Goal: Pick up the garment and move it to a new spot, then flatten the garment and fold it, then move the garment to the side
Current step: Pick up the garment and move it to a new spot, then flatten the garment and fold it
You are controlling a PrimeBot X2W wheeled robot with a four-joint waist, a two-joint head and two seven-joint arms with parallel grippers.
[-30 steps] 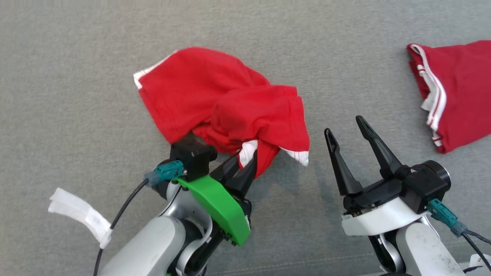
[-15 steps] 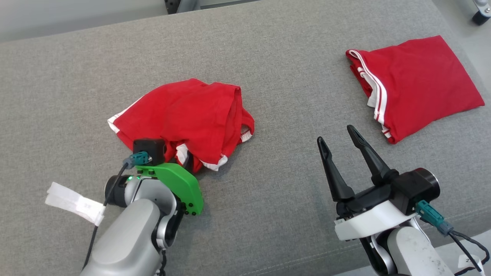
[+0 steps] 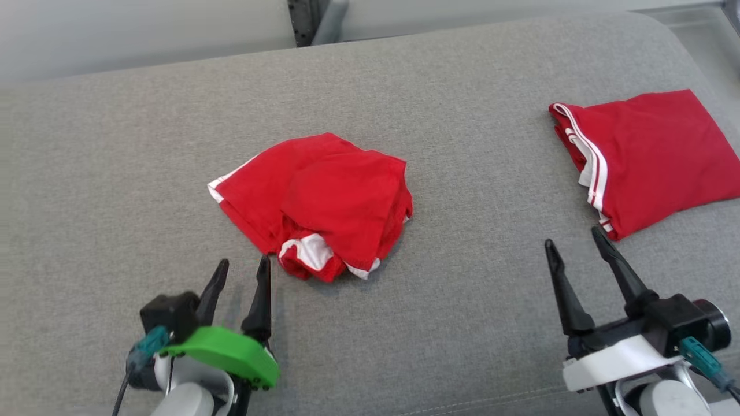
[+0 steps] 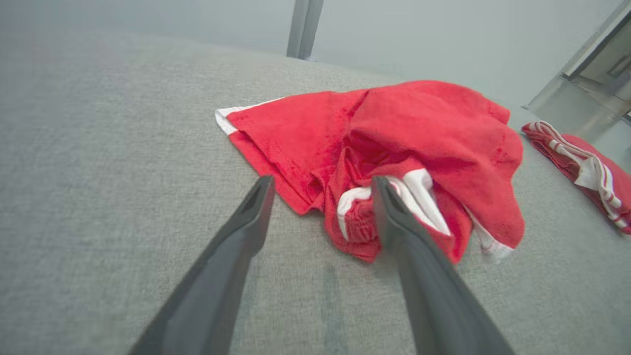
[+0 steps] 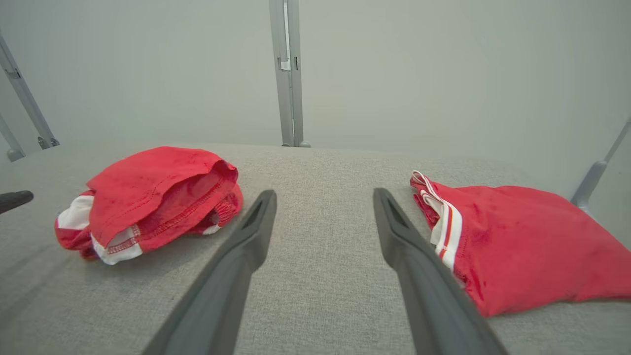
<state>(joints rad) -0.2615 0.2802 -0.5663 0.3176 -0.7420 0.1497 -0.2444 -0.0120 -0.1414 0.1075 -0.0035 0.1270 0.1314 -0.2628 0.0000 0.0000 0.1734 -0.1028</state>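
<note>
Nearest the viewer, the left claw (image 3: 243, 261) sits low at the left, its two dark fingers spread apart and grasping nothing, tips just short of the cloth. At the near right, the right claw (image 3: 572, 237) is likewise spread and empty, hovering over bare grey fabric.

Just beyond the left claw, near the middle of the grey cloth-covered counter (image 3: 115, 173), lies the garment (image 3: 324, 202). It is a red heap with white trim, crumpled, with layers doubled over one another and a bunched white-edged hem at its near side.

Further off, at the far right, a second folded garment (image 3: 647, 156) of the same red, with white stripes, lies flat. Its near corner is close beside the right claw's tip.

Likely trouble from here:
- A pinch at the bunched near hem may catch several layers at once, so a lift would drag the whole heap instead of opening it out.
- A low grasp could nip the counter's soft cover along with the cloth.
- A careless sweep of the right claw might snag the folded garment and undo it.
- The two reds match, so the wrong one could be taken.

No brand, label or readable writing can be seen on either garment or on the claws.
</note>
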